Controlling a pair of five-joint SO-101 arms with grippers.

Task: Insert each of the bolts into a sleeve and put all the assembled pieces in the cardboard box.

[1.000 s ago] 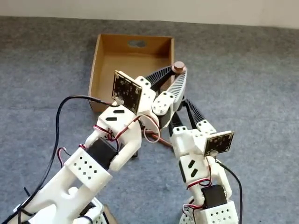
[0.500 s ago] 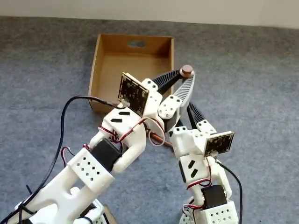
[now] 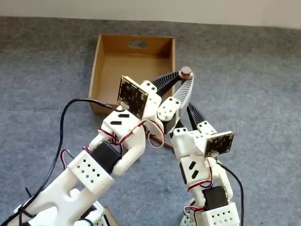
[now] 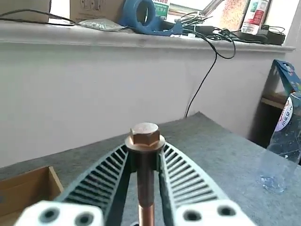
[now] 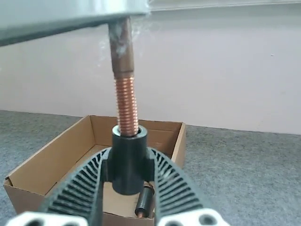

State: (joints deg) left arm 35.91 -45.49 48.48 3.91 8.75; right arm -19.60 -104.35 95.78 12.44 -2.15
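Bolt (image 4: 145, 135) clamped in left hand (image 4: 145, 151), threaded end inside sleeve (image 5: 130, 159) clamped in right hand (image 5: 129, 154); cardboard box (image 5: 47, 160) behind, assembled piece (image 5: 145, 200) inside.

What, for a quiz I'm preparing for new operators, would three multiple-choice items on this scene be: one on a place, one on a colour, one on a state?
1. Where is the threaded end of the bolt?
A. In the top of the sleeve
B. In a glass jar
C. In a metal vise

2. What colour is the sleeve?
A. White
B. Black
C. Blue

3. What state is the left gripper in?
A. Open and empty
B. Shut on the sleeve
C. Shut on the bolt

Answers: 1 A, the right wrist view shows the threads entering the sleeve's opening. 2 B, its body is black. 3 C, the left wrist view shows it clamping the shank below the hex head.
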